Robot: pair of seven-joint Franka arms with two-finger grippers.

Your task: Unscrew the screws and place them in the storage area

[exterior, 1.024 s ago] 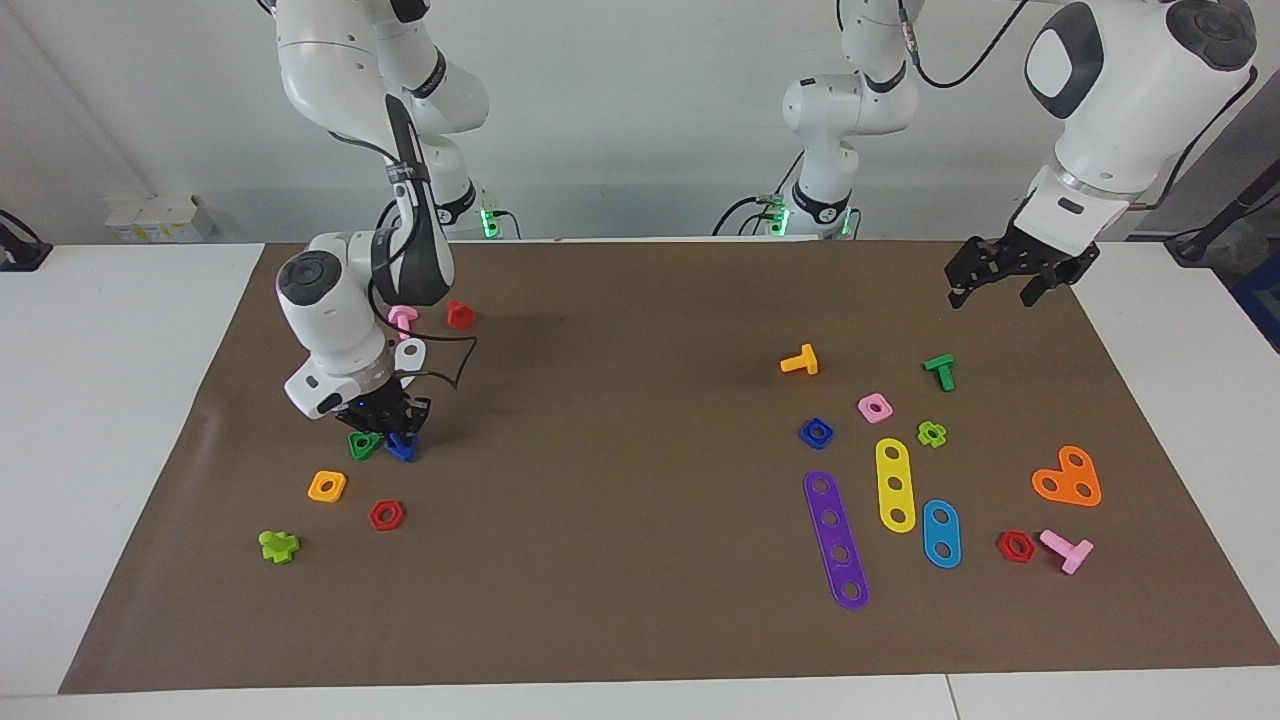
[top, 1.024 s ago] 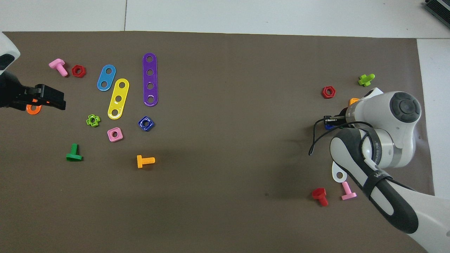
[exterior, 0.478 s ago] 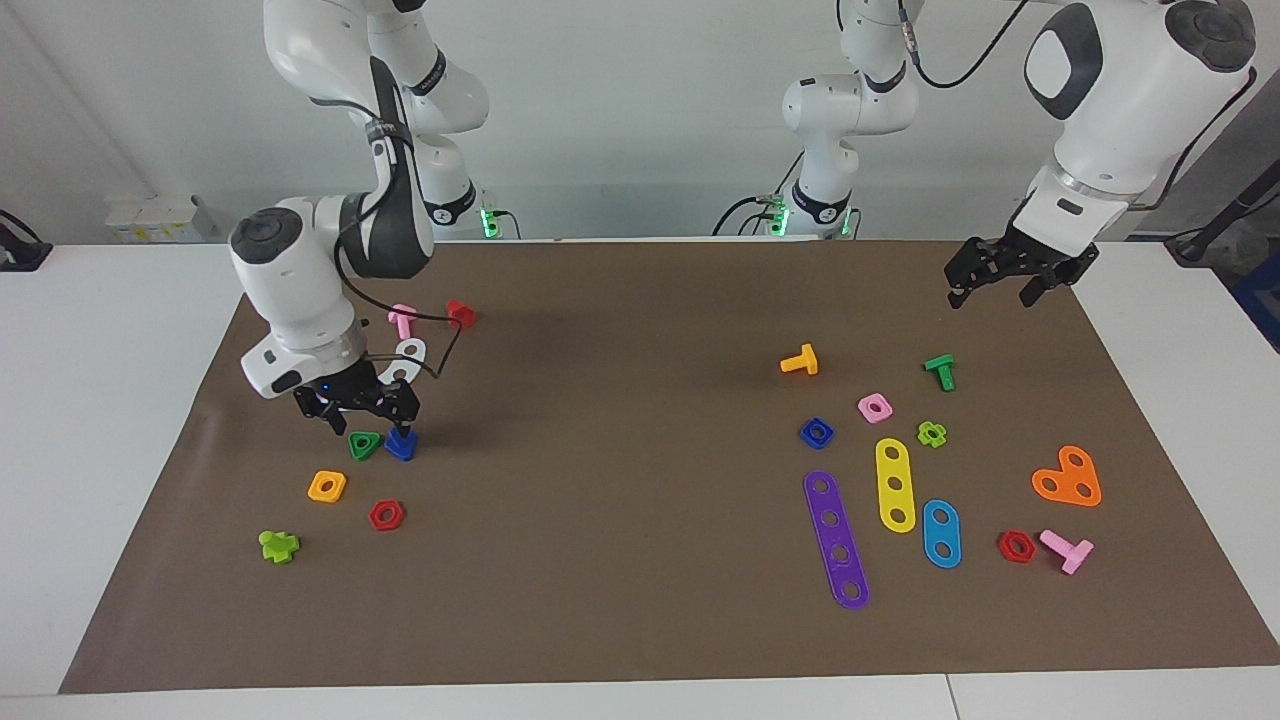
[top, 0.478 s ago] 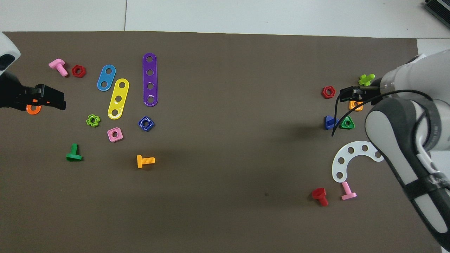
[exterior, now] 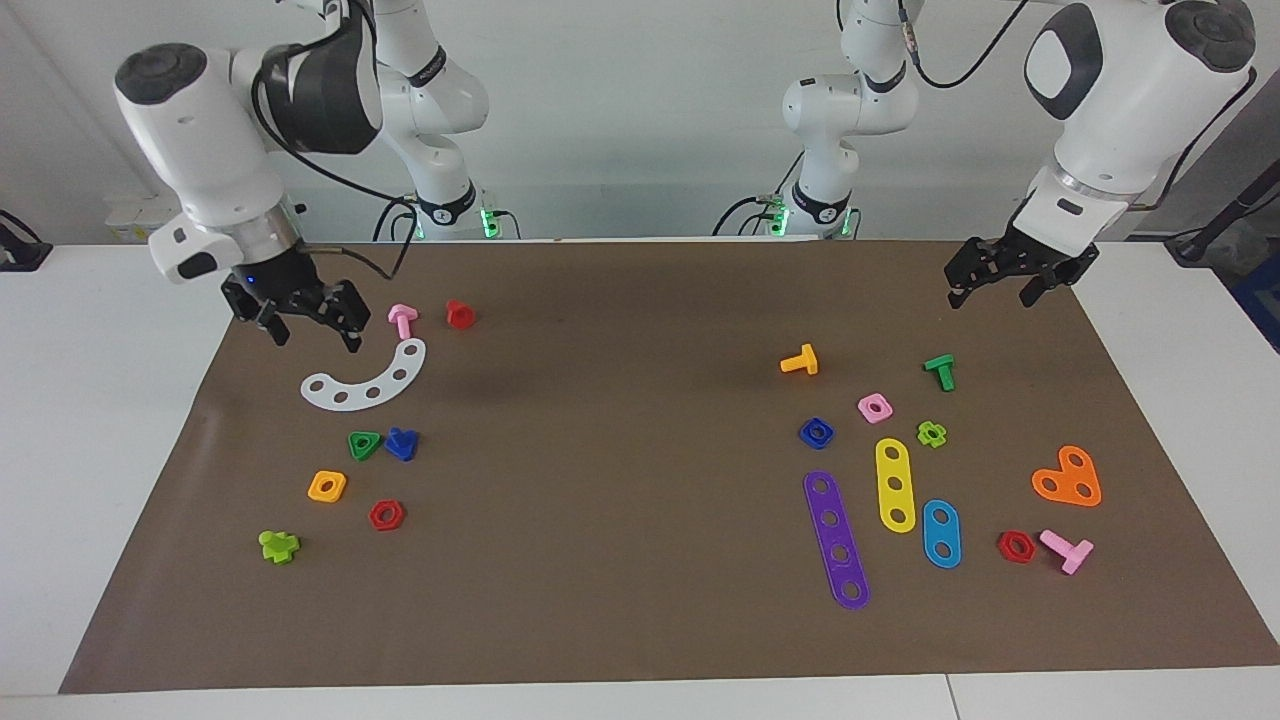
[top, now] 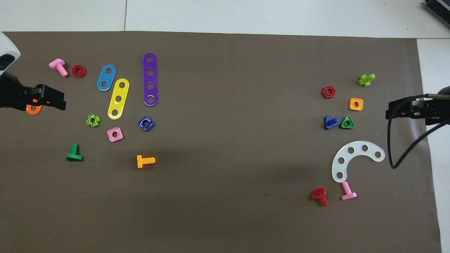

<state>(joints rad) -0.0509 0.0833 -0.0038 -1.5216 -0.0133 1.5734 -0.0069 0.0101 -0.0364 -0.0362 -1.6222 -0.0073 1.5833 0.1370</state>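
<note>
The dark-blue screw point(exterior: 401, 443) lies on the brown mat at the right arm's end, touching a green triangular nut point(exterior: 364, 444); it also shows in the overhead view point(top: 330, 122). My right gripper point(exterior: 313, 328) is open and empty. It is raised over the mat's edge, beside the white curved plate point(exterior: 365, 380), well apart from the screw; it also shows in the overhead view point(top: 397, 112). My left gripper point(exterior: 992, 292) is open and empty, and waits in the air over the left arm's end of the mat.
Around the screw lie an orange square nut point(exterior: 327, 486), a red hex nut point(exterior: 386, 515), a lime bolt point(exterior: 278, 545), a pink bolt point(exterior: 402, 320) and a red bolt point(exterior: 459, 314). A dark-blue square nut point(exterior: 816, 432), strips and several other parts lie at the left arm's end.
My right gripper was low at the dark-blue screw. It opened, left the screw on the mat, then rose and drew back toward the mat's edge. The left arm has not moved.
</note>
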